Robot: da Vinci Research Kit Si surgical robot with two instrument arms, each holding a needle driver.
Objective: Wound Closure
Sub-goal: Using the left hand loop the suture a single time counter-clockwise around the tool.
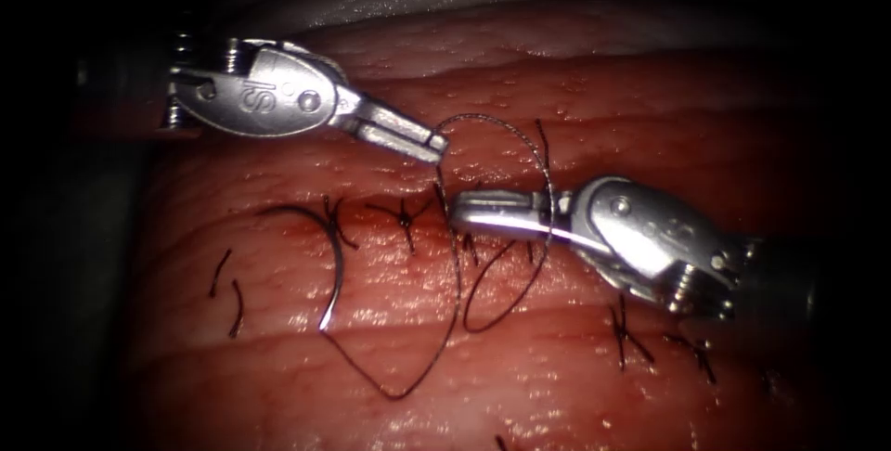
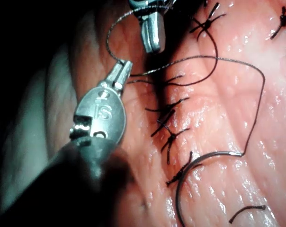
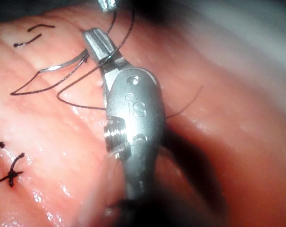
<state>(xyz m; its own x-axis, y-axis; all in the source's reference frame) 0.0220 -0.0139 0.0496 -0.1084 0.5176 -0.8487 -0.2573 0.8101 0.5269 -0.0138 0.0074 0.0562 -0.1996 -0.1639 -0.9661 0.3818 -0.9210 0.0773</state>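
The tissue [image 1: 520,386] is moist, ridged and pink-red against darkness. Both tools bear "IS" marks. Above the stitched cut [image 1: 408,219], the left tool [image 1: 434,147] pinches the thread [image 1: 483,119]. The right tool [image 1: 457,212], pressed together, is wrapped by a thread loop. The needle [image 1: 332,265] lies free on the tissue below the cut.

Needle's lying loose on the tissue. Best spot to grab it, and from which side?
Probably grip the needle on its curved body toward the thread end, leaving the tip free. It lies flat on the tissue, left of both tools, tip pointing up-left in the endoscope view. Come from above, gripper across the curve. The left tool, shut on the thread, looks nearer; the right tool has thread looped around it.
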